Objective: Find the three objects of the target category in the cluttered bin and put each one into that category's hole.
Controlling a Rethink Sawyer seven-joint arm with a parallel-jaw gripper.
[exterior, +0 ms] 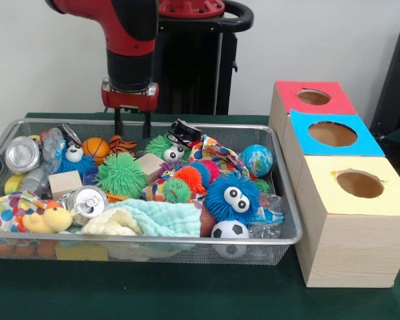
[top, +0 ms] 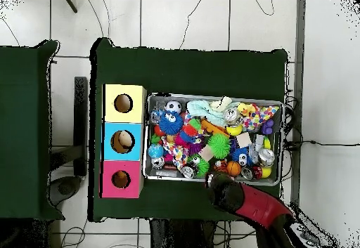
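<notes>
The gripper (exterior: 133,125) hangs at the bin's (exterior: 288,220) far rim, fingers wide open and holding nothing. Just below and near-left sits the small basketball (exterior: 95,147) (a likely target); the three-holed boxes (exterior: 347,220) stand well to the right.

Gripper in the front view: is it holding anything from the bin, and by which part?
Nothing is held. The gripper hangs open above the far edge of the wire bin, its fingers apart with only empty space between them.

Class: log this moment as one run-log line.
end effector: open, empty | position: above bin far edge | boxes: three, holes exposed
</notes>
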